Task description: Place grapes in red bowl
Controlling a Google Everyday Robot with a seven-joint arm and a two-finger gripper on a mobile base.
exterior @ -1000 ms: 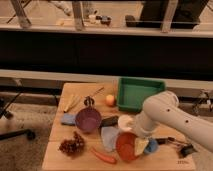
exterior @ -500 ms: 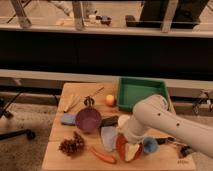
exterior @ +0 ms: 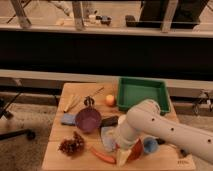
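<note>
I have not picked up the grapes yet, so I am at the first step: going to get them. The grapes (exterior: 72, 146) sit on the tabletop (exterior: 56, 134) near its front left corner. They are a dark, bumpy bunch with nothing touching them.

My tool (exterior: 122, 154) hangs low near the front edge, over the left side of the red bowl (exterior: 136, 150). It is spread wide and has nothing in it. The grapes are off to its left. A long orange carrot (exterior: 102, 156) lies between them and my tool.

Next, I think I must go left past the carrot and come down right over the bunch. Then I pinch it softly, because grapes look squishy and could roll apart. After that it is a short trip back to the red bowl. The purple bowl (exterior: 88, 120) sits just behind the grapes, and I must not drop them in that one.

Some things are hard to see. My big white arm (exterior: 165, 132) covers most of the red bowl, so only a slice of it shows. The tip of my tool looks like a pale blob. A small blue cup (exterior: 150, 145) peeks out just right of the red bowl. A light blue thing (exterior: 107, 138) lies partly under my arm, and I cannot tell what it is.
</note>
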